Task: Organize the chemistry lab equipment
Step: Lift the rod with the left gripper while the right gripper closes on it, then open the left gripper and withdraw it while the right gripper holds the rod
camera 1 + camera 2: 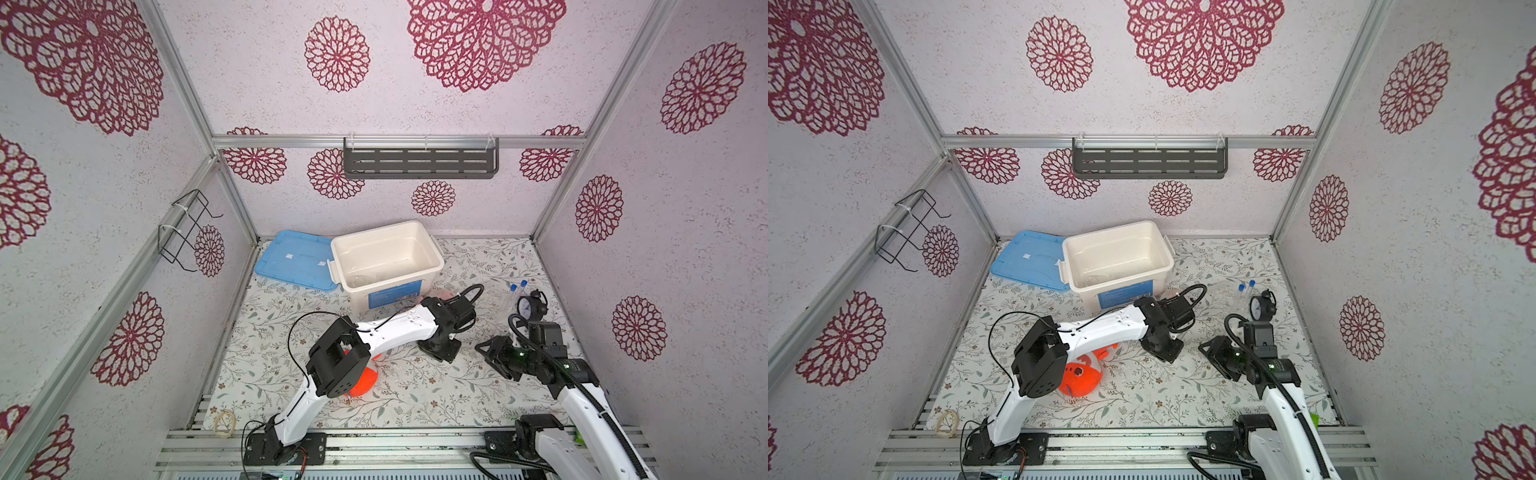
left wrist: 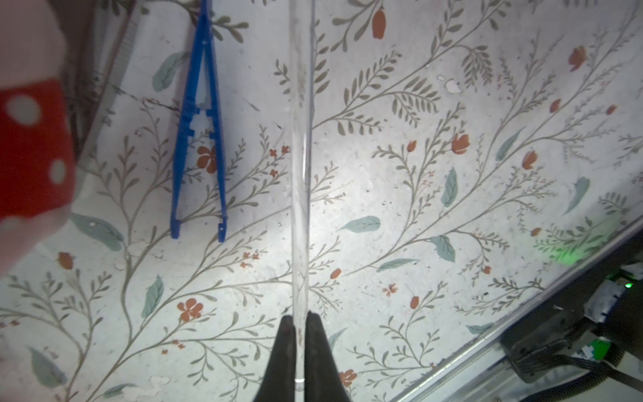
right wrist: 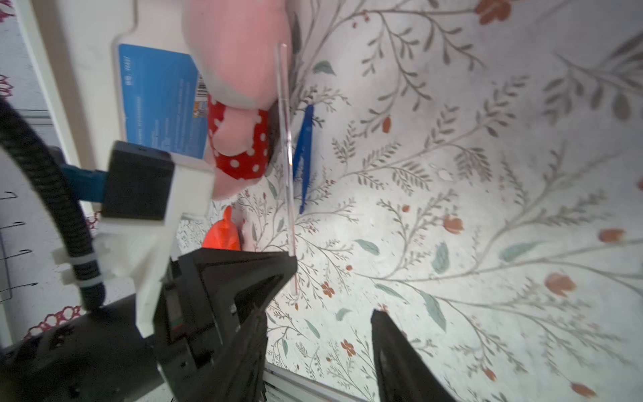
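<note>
My left gripper is shut on the end of a thin clear rod, which reaches out low over the floral mat. In the right wrist view that rod runs past the dark blue tweezers, which lie flat on the mat beside the pink doll. The tweezers are apart from the rod. My right gripper stands open and empty just right of the left gripper. Two blue-capped tubes lie at the right. A clear round glass sits inside the white box.
A blue lid lies left of the box. The orange plush fish sits under the left arm. A black round dial stands by the tubes. A pale ring lies at the front left edge.
</note>
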Tool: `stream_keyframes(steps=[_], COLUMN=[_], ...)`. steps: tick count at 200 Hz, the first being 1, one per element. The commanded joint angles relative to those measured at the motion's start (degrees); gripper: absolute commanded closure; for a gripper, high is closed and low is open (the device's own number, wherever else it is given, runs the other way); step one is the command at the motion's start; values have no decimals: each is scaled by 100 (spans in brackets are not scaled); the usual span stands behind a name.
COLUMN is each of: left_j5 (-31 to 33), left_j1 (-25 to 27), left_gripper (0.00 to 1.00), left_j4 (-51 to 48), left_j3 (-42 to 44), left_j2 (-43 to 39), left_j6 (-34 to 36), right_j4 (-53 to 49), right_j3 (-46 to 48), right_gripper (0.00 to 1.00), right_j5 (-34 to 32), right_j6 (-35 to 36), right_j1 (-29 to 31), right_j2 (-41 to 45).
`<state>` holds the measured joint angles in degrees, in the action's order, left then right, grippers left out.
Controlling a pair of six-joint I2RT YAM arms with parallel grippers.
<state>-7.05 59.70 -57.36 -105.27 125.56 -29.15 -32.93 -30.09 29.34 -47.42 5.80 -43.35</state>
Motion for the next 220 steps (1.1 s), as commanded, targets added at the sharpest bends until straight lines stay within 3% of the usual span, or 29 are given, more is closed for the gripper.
stream_keyframes(steps=[1, 48, 119, 220], left_j5=[-341, -546, -719, -772], left_j1=[-90, -110, -112, -128], left_gripper=[98, 98, 98, 98], left_j4=[395, 772, 1007, 1394], left_j3=[172, 529, 571, 895], left_j2=[-397, -699, -864, -1244], left_j6=[-224, -526, -653, -790], right_j4=[882, 1324, 2267, 3226], right_j3=[3, 20, 105, 275], right_gripper=[48, 47, 48, 71], right_j5=[113, -343, -181, -35], right_j6=[-253, -80, -386, -917], right_j1=[340, 836, 1046, 1095], right_j2=[-305, -978, -1499, -1623])
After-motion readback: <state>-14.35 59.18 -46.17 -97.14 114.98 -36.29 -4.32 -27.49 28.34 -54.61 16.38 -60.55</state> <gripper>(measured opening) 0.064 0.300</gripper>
